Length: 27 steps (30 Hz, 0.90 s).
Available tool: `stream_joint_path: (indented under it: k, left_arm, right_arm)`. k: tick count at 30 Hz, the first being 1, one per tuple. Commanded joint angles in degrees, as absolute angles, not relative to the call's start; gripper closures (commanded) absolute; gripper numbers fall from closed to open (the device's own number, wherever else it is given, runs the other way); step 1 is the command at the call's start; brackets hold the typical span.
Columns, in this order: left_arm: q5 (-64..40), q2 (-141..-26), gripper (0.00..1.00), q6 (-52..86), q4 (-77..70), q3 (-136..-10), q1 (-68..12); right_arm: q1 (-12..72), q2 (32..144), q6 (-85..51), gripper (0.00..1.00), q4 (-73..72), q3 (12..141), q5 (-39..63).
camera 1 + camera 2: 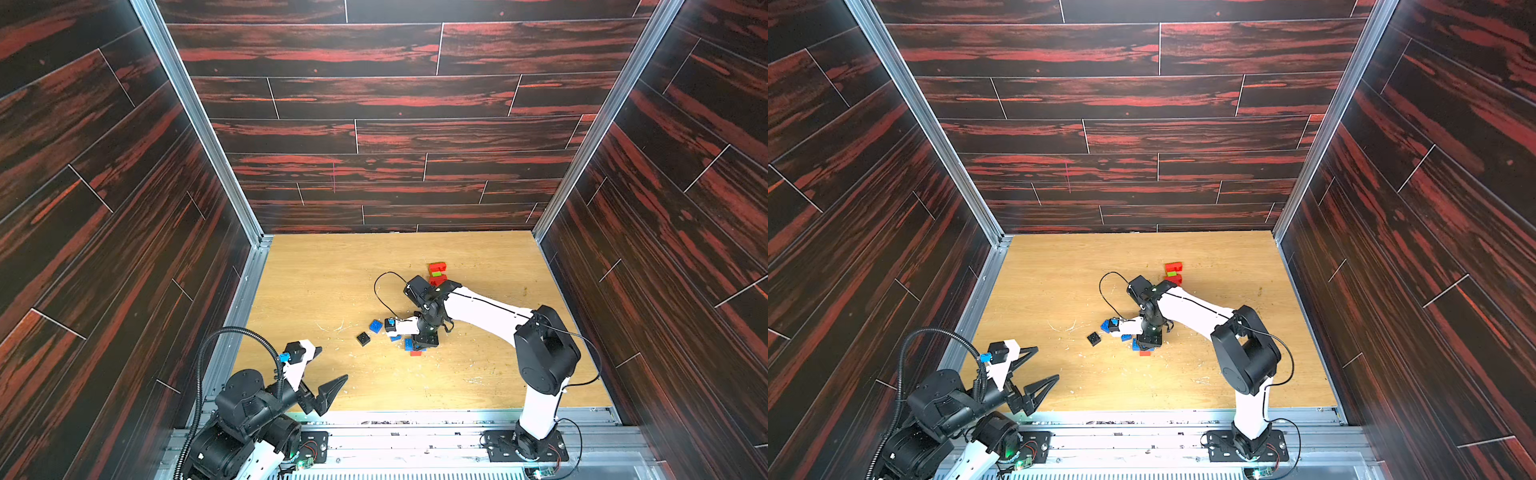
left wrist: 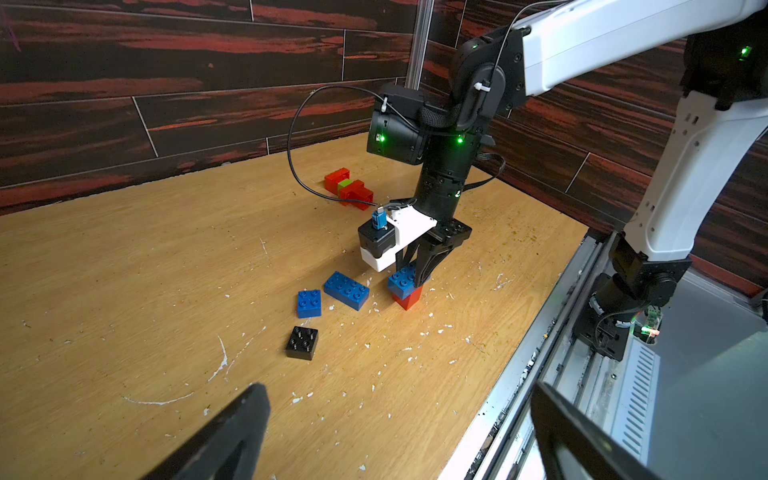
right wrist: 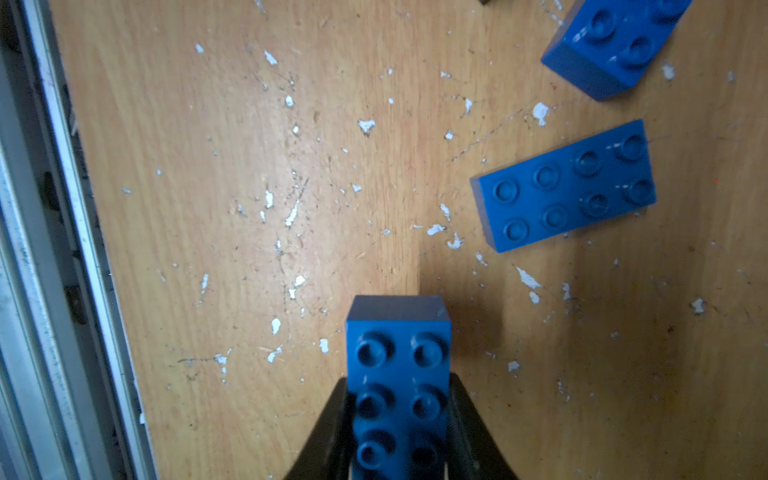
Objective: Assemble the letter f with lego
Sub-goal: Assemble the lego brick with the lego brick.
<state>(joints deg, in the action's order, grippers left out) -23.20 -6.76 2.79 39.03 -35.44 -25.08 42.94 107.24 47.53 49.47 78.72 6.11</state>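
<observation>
Your right fingers point(image 3: 328, 436) are clamped on the blue brick point(image 3: 399, 353) atop a red brick point(image 2: 409, 300); left fingers point(image 1: 330, 390) spread wide.

Dark red-streaked plank walls point(image 1: 395, 95), pale wooden floor point(image 1: 316, 282) with white, perhaps paint, flecks point(image 3: 365, 124).

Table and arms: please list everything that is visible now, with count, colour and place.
held brick: one, blue, oblong, atop a red brick, mid-table.
square brick: one, blue, beside that stack.
oblong brick: one, blue, loose, between the square brick and the stack.
black brick: one, black, square, alone, nearer the left arm.
far cluster: red bricks, at least two, one lime green brick between, toward the back wall.
table: one, light wood, flecked white.
left gripper: one, black, open, empty, front left.
right gripper: one, black, shut on the held brick.
</observation>
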Motion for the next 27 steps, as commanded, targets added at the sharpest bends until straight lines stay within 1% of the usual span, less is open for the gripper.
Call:
stream_joint_path:
  k: [1, 27]
  left_arm:
    - [-24.1, -7.3, 0.00, 2.0, 38.6, -34.8, -24.9]
    - [-24.3, -7.5, 0.00, 2.0, 38.5, -34.7, -24.9]
  right_arm:
    - [42.4, 107.7, 46.7, 1.00, 52.6, 76.4, 5.4]
    - [42.3, 107.9, 43.8, 1.00, 51.6, 73.9, 4.8]
